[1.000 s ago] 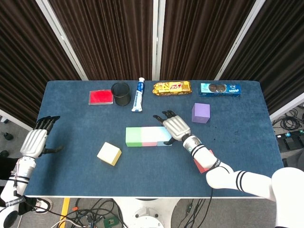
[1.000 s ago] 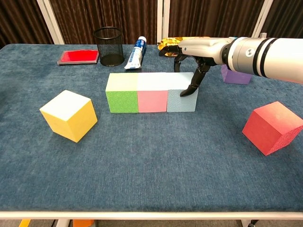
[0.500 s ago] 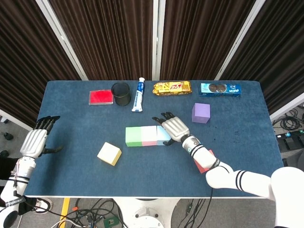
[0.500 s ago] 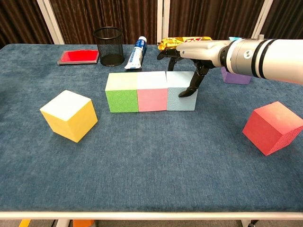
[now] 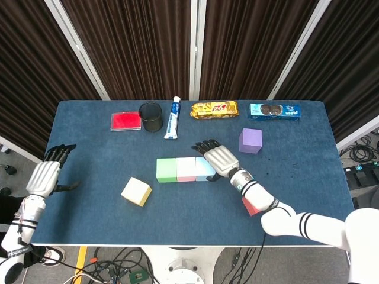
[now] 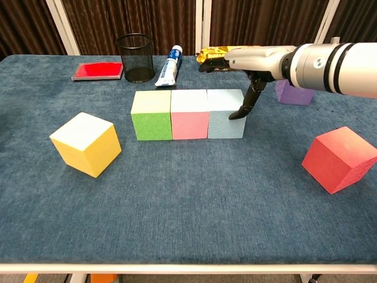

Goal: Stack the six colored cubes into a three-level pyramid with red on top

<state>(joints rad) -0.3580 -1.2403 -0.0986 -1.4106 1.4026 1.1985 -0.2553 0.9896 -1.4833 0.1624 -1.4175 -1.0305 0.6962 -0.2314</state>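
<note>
A green cube (image 5: 166, 170) (image 6: 151, 114), a pink cube (image 5: 186, 169) (image 6: 189, 114) and a light blue cube (image 5: 204, 169) (image 6: 225, 113) stand side by side in a row mid-table. My right hand (image 5: 218, 158) (image 6: 250, 66) hovers flat at the blue cube's right end with fingers spread, one fingertip hanging beside the cube's right face; whether it touches I cannot tell. It holds nothing. The yellow cube (image 5: 136, 191) (image 6: 86, 144) sits front left. The red cube (image 5: 251, 205) (image 6: 339, 158) lies front right, partly under my right forearm. The purple cube (image 5: 250, 141) (image 6: 293, 94) is back right. My left hand (image 5: 44, 176) hovers open over the table's left edge.
Along the back stand a red flat box (image 5: 125, 120), a black mesh cup (image 5: 150, 116), a toothpaste tube (image 5: 173, 118), a gold snack pack (image 5: 214, 109) and a blue cookie box (image 5: 274, 110). The table's front edge (image 6: 188, 268) runs close below.
My right hand has barely moved and is still at the blue cube's right end. The three-cube row is now tight and square. The left hand has not moved.
</note>
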